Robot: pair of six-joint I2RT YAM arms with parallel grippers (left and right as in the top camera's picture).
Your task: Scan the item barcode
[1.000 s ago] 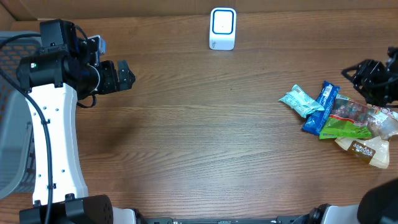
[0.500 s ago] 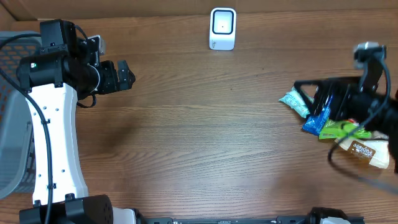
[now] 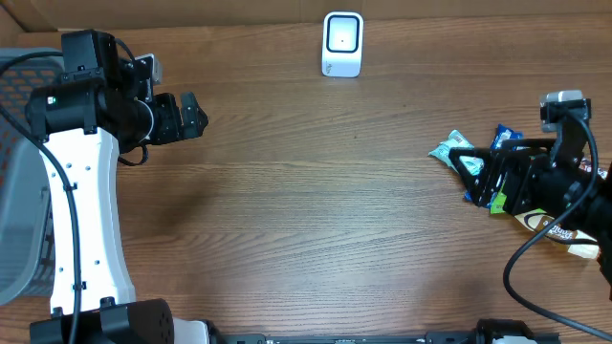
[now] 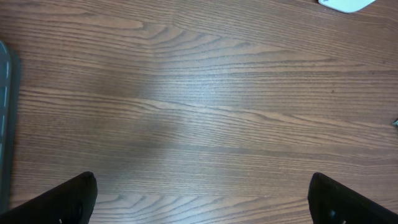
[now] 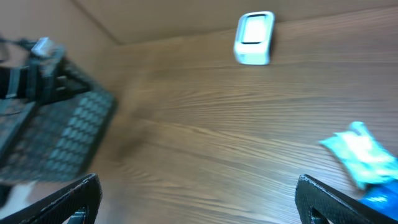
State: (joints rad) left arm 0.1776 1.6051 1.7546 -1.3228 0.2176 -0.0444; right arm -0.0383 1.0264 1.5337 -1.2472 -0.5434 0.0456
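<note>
Right gripper (image 3: 472, 174) jaws apart, high above teal packet (image 3: 448, 150), well right of scanner (image 3: 342, 44). Pinch its free edge only, clear of blue packet (image 3: 505, 137). Left gripper (image 3: 191, 117) jaws apart, idle.

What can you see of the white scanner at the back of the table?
The white scanner is a small box with rounded corners, plastic by the look. It has a pale face panel ringed in blue and a plain white band below it. It sits alone at the middle of the far edge of the wooden table. Nothing but the table touches it. The snack packets lie well off on the right arm's side. The right wrist view shows it only blurred.
</note>
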